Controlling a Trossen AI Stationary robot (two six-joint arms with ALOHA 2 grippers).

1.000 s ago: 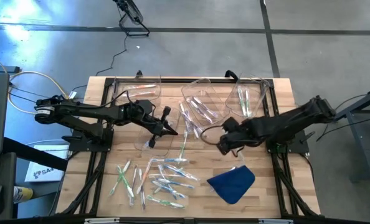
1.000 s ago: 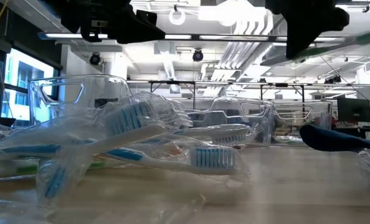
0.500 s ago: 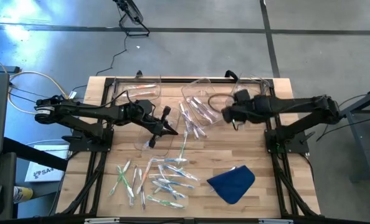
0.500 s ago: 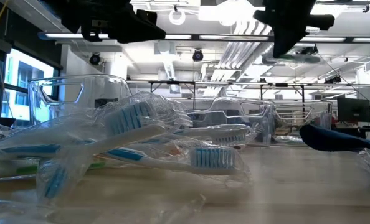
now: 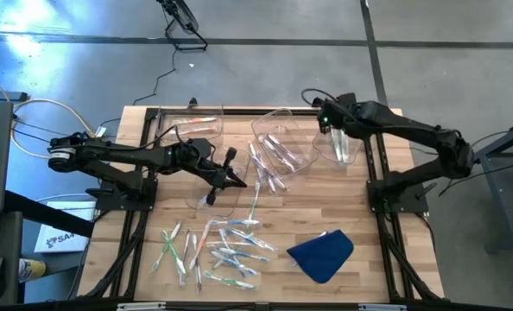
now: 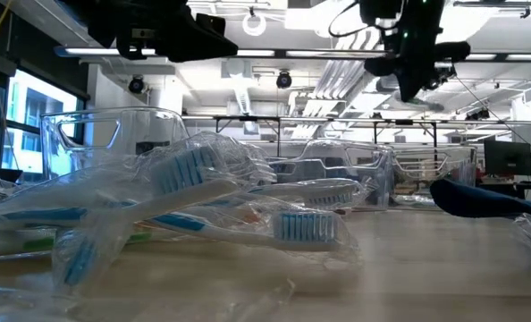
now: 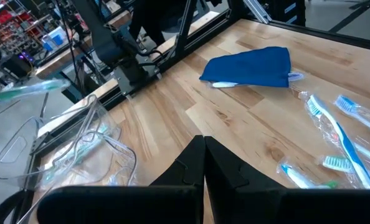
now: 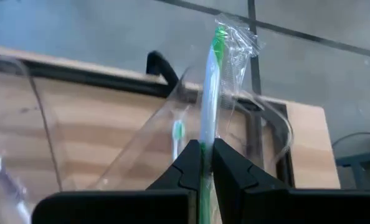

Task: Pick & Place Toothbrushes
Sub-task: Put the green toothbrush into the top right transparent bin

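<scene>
Green-tipped toothbrush (image 8: 208, 93) now hangs pinched in the right gripper (image 5: 330, 118), swung from near the blue cloth (image 5: 320, 254) to above the far right bin (image 5: 343, 142), ready to drop; left gripper (image 5: 232, 178) waits shut.

Two dark robot arms, four clear plastic bins (image 5: 284, 138), one blue cloth (image 5: 321, 253), and over a dozen slim wrapped toothbrushes (image 5: 226, 250); exact number unclear.

A wooden table (image 5: 369, 216) is carrying clear plastic bins (image 5: 282, 142) toward its far edge, a scatter of wrapped toothbrushes (image 5: 226, 246) near the front, and a blue cloth (image 5: 321, 252) lying just beside them on the right.
</scene>
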